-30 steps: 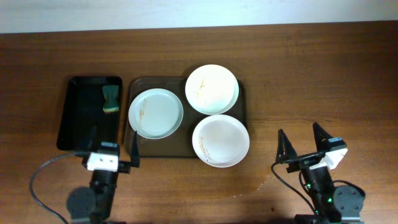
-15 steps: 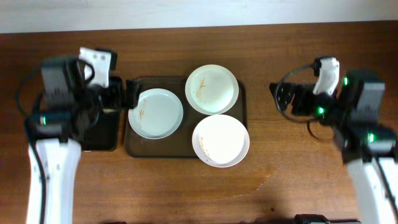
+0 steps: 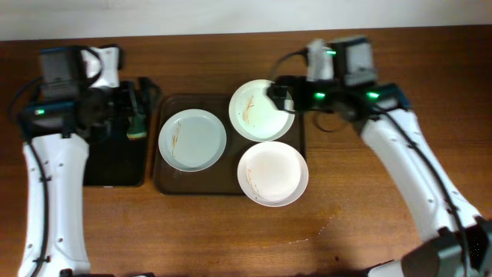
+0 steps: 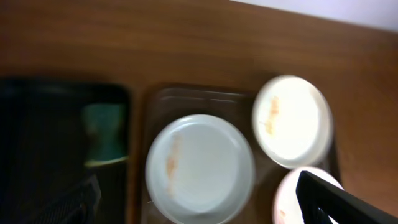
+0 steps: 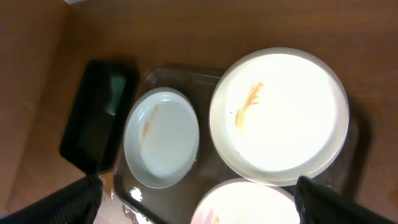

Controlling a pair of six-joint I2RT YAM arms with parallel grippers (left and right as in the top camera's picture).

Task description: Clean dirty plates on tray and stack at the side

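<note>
Right gripper (image 3: 278,94) has been brought over the far plate (image 3: 257,115), left gripper (image 3: 146,106) over the sponge (image 3: 137,128), both spread wide and empty; wiping judged not yet begun.

The table (image 3: 369,231) is brown wood with a visible grain and a soft satin sheen. The tray (image 3: 200,185) looks like smooth brown plastic, faintly see-through, with glossy glints along its rim. The dirty plates (image 3: 192,140) in it are smooth, white and lightly shiny, marked by thin brown streaks. Left of the tray, the black tray (image 3: 115,165) is glossy; the green sponge (image 3: 137,127) in it looks matt.
</note>
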